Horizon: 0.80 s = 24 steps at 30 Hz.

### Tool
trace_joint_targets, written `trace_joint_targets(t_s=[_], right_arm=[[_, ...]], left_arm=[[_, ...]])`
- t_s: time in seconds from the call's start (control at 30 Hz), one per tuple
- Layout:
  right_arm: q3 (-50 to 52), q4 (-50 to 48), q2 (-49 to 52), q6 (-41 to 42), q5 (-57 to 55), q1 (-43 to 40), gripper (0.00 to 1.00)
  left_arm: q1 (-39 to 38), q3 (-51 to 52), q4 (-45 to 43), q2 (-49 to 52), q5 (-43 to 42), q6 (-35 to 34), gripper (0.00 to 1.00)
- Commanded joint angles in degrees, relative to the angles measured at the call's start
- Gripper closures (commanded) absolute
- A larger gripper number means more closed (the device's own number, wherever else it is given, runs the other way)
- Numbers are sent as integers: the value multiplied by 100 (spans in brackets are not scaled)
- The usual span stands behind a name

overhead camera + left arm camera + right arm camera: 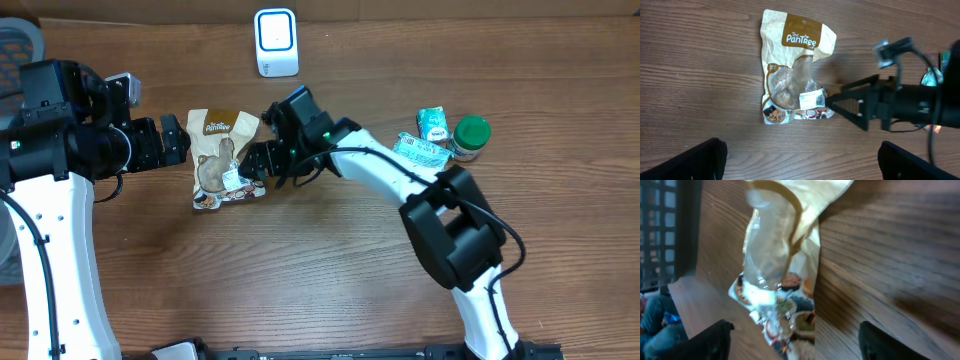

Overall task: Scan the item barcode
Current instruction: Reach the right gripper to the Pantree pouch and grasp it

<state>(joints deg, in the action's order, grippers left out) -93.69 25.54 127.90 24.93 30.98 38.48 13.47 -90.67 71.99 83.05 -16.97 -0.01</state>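
Note:
The item is a tan "The Pantree" snack pouch (pixel 220 155) lying flat on the wooden table, with a white label (pixel 810 99) near its bottom right corner. My right gripper (pixel 257 166) stands open at that corner. In the right wrist view the pouch (pixel 775 255) has its bottom edge between the two fingers of the right gripper (pixel 795 342), with a gap on each side. My left gripper (pixel 180 140) is wide open just left of the pouch, holding nothing. In the left wrist view the left gripper (pixel 800 165) sits well short of the pouch (pixel 795 65). A white scanner (pixel 276 42) stands at the back.
At the right sit a green-lidded jar (pixel 470 137), a small green carton (pixel 433 123) and a wrapped packet (pixel 420 152). The right arm (pixel 400 180) stretches across the table's middle. It also crosses the right side of the left wrist view as a dark arm (pixel 900 102).

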Motion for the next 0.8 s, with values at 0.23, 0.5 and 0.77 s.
trace_joint_targets(t_s=[0.23,0.5,0.77], right_arm=[[31,-284,330,61,435,201,48],[26,44,247,13,688,26,91],[24,1565,-575,-1519,743,-446,96]], left_arm=[[-37,-24,-7,-11,-46,-39,0],[-37,-22,-4,-11,-46,-39,1],[-37,-22,-4,-11,-46,-39,0]])
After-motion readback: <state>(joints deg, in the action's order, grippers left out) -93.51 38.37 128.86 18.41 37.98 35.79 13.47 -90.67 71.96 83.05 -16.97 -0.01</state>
